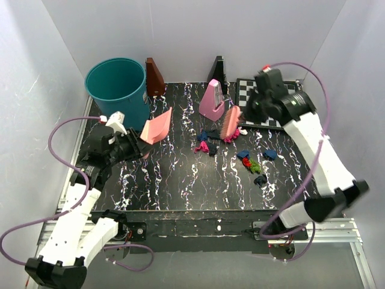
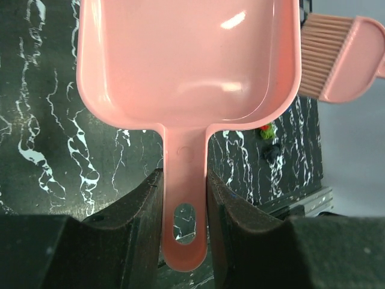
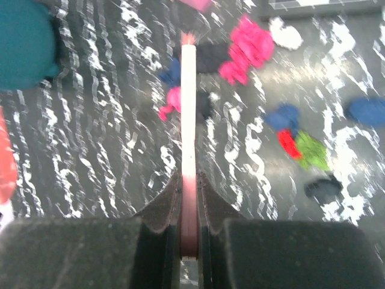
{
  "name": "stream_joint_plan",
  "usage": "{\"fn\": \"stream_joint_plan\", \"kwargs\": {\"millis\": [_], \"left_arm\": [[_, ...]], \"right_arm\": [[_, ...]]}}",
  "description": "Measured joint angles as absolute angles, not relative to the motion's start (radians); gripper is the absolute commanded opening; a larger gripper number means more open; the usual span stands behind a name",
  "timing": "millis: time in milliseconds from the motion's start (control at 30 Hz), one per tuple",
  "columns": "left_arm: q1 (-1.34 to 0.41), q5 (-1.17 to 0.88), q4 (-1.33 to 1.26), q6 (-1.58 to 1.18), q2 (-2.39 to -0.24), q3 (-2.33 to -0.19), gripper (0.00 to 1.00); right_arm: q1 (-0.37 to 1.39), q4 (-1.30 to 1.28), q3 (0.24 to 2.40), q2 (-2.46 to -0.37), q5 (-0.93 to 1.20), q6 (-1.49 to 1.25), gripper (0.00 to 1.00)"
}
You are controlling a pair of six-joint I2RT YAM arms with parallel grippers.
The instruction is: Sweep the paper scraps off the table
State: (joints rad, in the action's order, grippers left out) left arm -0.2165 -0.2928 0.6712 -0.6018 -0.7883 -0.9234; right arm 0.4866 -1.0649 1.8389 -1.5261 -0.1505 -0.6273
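The pink dustpan is grasped by its handle between the fingers of the left hand. It is held tilted at the left centre of the top view, just right of a teal bin. Its lip is clear of the table.

The pink brush is clenched by its thin handle in the right hand, slightly right of centre in the upper half of the top view. Its bristles are turned down towards the table, near a pink wedge-shaped object.

The paper scraps are spread over the black, white-veined table at the middle and right of the top view. Magenta and dark blue wads are gathered just beside the bristles, and blue, red, green and dark wads are scattered further to the lower right. In the right wrist view most scraps are seen right of the brush. A chessboard is partly hidden behind the right arm at the upper right.
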Motion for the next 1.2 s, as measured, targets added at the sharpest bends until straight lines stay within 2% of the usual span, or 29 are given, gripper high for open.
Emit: {"fn": "stream_joint_plan", "kwargs": {"millis": [133,233,433,800,1200], "left_arm": [[-0.327,-0.249,0.625,-0.593,-0.837,-0.897,0.0],[-0.411,-0.228,0.59,-0.582,-0.855,-0.868,0.0],[-0.522,-0.186,0.562,-0.545,-0.854,-0.859,0.0],[-0.608,-0.15,0.577,-0.492,-0.863,-0.859,0.0],[-0.608,-0.101,0.586,-0.474,-0.85,-0.859,0.0]], "right_arm": [[0.415,-1.062,1.56,-1.296,-0.144,-0.659,0.01],[0.38,-1.111,1.391,-1.17,-0.22,-0.699,0.01],[0.361,-1.303,1.322,-1.021,-0.383,-0.851,0.01],[0.35,-1.339,1.232,-1.2,-0.424,-1.092,0.01],[0.349,-1.335,1.261,-1.32,-0.349,-1.069,0.01]]}}
